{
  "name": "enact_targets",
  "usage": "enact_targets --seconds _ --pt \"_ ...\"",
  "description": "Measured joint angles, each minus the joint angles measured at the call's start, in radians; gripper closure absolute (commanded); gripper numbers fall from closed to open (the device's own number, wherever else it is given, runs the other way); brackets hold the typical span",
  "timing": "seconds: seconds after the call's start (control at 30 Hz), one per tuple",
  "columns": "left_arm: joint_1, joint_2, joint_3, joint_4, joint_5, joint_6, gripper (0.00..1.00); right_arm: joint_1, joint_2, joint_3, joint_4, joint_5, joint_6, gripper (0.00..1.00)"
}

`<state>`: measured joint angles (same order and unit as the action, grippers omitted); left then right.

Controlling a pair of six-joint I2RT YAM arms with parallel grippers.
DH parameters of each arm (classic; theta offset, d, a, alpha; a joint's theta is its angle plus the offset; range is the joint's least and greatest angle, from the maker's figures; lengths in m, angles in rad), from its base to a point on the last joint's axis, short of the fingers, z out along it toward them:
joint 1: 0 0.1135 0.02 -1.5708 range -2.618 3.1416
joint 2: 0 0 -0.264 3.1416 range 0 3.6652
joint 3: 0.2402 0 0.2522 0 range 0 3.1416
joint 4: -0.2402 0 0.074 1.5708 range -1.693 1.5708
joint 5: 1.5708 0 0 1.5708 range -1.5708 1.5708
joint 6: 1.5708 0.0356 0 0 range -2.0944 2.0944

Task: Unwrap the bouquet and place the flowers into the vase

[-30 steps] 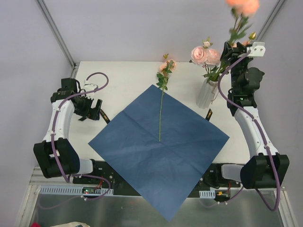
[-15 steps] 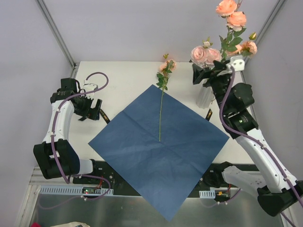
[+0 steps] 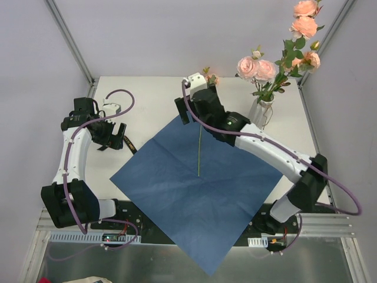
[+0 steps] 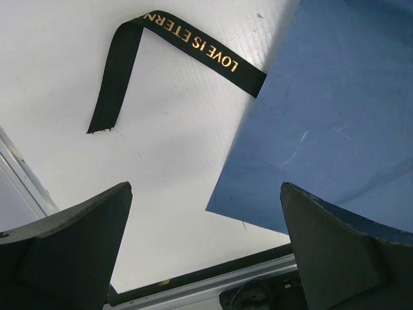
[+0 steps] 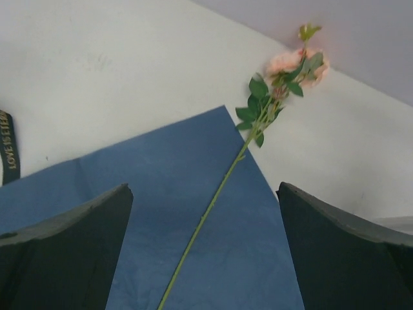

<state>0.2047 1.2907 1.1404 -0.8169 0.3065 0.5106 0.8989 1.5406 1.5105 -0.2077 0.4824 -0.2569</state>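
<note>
The bouquet lies unwrapped. Its blue paper is spread flat mid-table. One of the flowers, a rose on a long stem, rests on the paper, its bloom past the far corner. The whitish vase at the back right holds several peach-pink roses, some standing tall. My right gripper hovers open above the paper's far corner, and in the right wrist view the stem runs between its fingers without touching them. My left gripper is open and empty by the paper's left edge.
A black ribbon with gold letters lies on the white table beside the left gripper, one end under the paper. Another ribbon end shows near the vase's foot. Frame posts rise at the back corners.
My right arm swung from the vase at the back right to above the paper's far corner. Its jaws opened and left the tall rose stem standing in the vase. The left arm stayed still.
</note>
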Motion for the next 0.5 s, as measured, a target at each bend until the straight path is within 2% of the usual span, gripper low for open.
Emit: enact_targets --seconds 0.37,0.43,0.47,0.5 --pt "0.0 -0.005 0.0 0.0 -0.006 0.0 0.01 -0.093 0.36 0.187 -0.196 -0.07 0.198 0.04" --pt "0.0 -0.005 0.0 0.001 -0.007 0.0 0.01 -0.123 0.431 0.219 -0.224 -0.098 0.241 0.01" --pt "0.0 -0.005 0.0 0.001 -0.007 0.0 0.01 -0.14 0.467 0.235 -0.239 -0.111 0.261 0.04" --pt "0.0 -0.005 0.0 0.001 -0.008 0.0 0.01 -0.157 0.501 0.251 -0.253 -0.124 0.281 0.13"
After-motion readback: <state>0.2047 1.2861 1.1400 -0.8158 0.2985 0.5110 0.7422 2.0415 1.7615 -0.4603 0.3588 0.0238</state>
